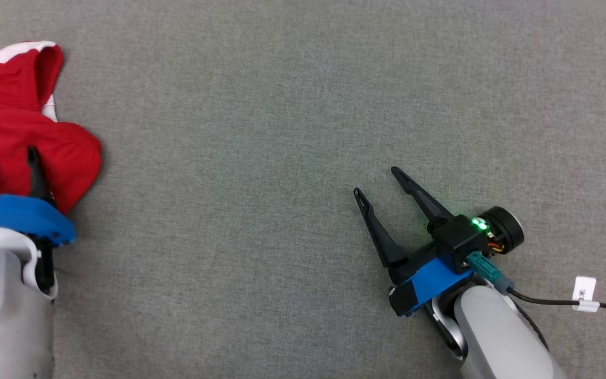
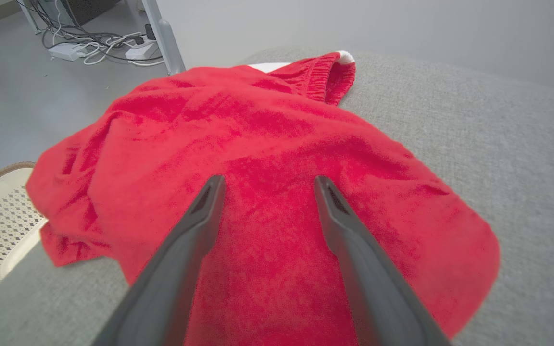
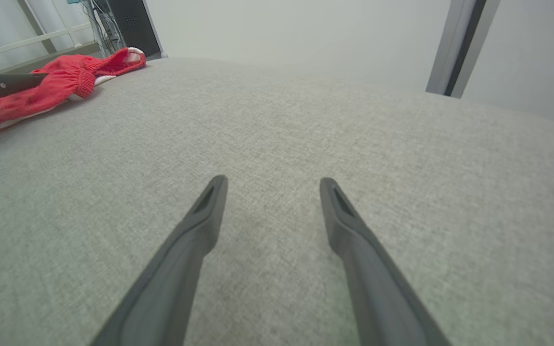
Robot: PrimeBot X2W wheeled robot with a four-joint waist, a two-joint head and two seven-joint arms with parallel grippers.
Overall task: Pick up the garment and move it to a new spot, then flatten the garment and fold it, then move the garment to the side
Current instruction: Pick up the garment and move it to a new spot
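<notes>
I'd sink my wide-apart left pincer (image 1: 10, 164) deep into the rumpled red terry-cloth garment (image 1: 16, 113) at far left before pinching; right pincer (image 1: 376, 182) is spread too.

Left gripper (image 1: 11, 158): lower left of the head view, jaws apart, fingers pointing up the view. Right gripper (image 1: 376, 181): lower right, jaws apart, fingers angled up and leftward, pale forearm (image 1: 497, 337) below it

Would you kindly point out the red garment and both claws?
red garment (image 1: 13, 121), head view, middle of the crumpled cloth.
left claw (image 2: 268, 181), left wrist view, midway between fingertips.
right claw (image 1: 376, 181), head view, midway between fingertips.
</notes>
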